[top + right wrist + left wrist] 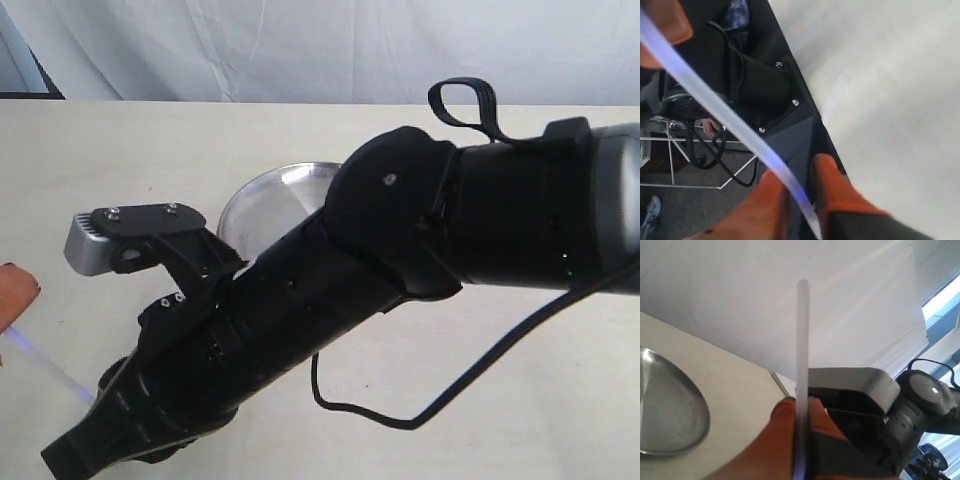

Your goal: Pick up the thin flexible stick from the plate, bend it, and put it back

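The thin flexible stick [50, 368] shows as a pale bluish strip low at the left, above the table and off the plate. My left gripper [801, 404] is shut on it, an orange finger pressed to each side, and the stick [802, 340] rises straight past the fingertips. One of its orange fingers [18, 285] peeks in at the left edge. My right gripper [797, 169] has the stick [725, 112] running slightly curved between its fingers, with a dark gap beside it. The steel plate [265, 195] lies behind, bare where visible [670, 410].
The bulky black right arm [400, 250] stretches across the table from the right and covers part of the plate. A black cable [400, 415] hangs in a loop below it. White cloth [300, 50] hangs behind. The table edge [805, 90] is close to the right gripper.
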Motion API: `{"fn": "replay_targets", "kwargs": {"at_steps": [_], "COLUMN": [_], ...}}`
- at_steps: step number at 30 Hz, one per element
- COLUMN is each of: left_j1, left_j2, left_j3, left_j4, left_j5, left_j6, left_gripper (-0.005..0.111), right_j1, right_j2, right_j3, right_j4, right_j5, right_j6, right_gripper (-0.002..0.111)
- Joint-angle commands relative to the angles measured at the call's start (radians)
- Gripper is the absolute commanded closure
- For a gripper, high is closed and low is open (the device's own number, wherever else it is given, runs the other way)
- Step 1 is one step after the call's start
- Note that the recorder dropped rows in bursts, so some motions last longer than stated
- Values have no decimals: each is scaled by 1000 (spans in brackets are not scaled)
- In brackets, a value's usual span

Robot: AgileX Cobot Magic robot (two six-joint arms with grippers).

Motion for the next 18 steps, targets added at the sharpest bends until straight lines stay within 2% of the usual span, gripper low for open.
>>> {"fn": "replay_targets", "kwargs": {"at_steps": [1, 4, 11, 13, 16, 18], "left_j1": [-2, -2, -2, -2, -2, -2], "left_j2": [-3, -3, -3, -3, -3, -3], "left_j3": [-4, -4, -4, -4, -4, -4], "left_j4": [39, 48, 48, 48, 85, 134], "left_j5": [-25, -25, -23, -17, -9, -7], "left_j6": [-8, -19, -19, -19, -19, -19], "left_gripper": [106, 106, 106, 106, 106, 106], "right_j1": [-9, -9, -9, -9, -9, -9], "right_j2": [-46, -56, -25, -11, -9, -15], "right_j3": [-5, -5, -5, -5, -5, -5], "right_j4": [26, 39, 146, 192, 233, 254], "right_j5": [-18, -38, -68, -62, -35, 8], "right_j6": [-31, -59, -201, -244, -263, -274], "right_gripper": [69, 59, 60, 69, 104, 108]}}
